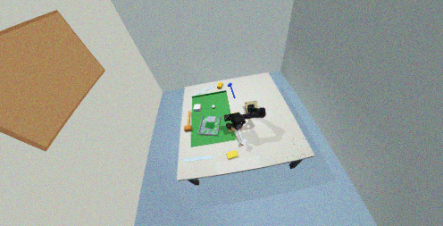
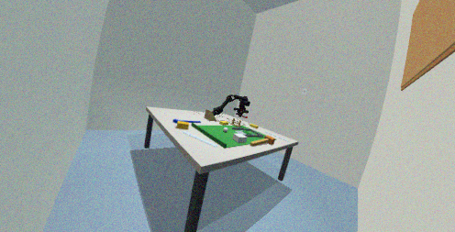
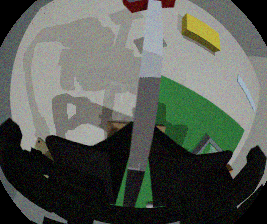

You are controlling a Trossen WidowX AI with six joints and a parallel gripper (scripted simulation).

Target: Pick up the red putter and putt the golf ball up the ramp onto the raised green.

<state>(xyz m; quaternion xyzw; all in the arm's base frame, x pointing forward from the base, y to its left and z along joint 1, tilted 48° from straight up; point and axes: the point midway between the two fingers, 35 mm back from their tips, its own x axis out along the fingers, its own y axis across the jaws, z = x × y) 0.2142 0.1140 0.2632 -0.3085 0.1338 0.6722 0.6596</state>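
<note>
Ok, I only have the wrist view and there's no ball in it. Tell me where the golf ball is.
Observer: The golf ball lies on the green mat, next to a white cube.
Operator: Now place the raised green for me.
Observer: The raised green sits on the same mat, apart from the ball, beside the gripper that is shut on the red putter.

The arm (image 1: 250,112) reached out from its base in a bent arc, elbow raised, wrist tipped down toward the table. The gripper (image 1: 233,126) pointed downward, jaws drawn nearly together and clamped on the putter's (image 3: 146,90) shaft, which ran out ahead of the wrist camera.
</note>
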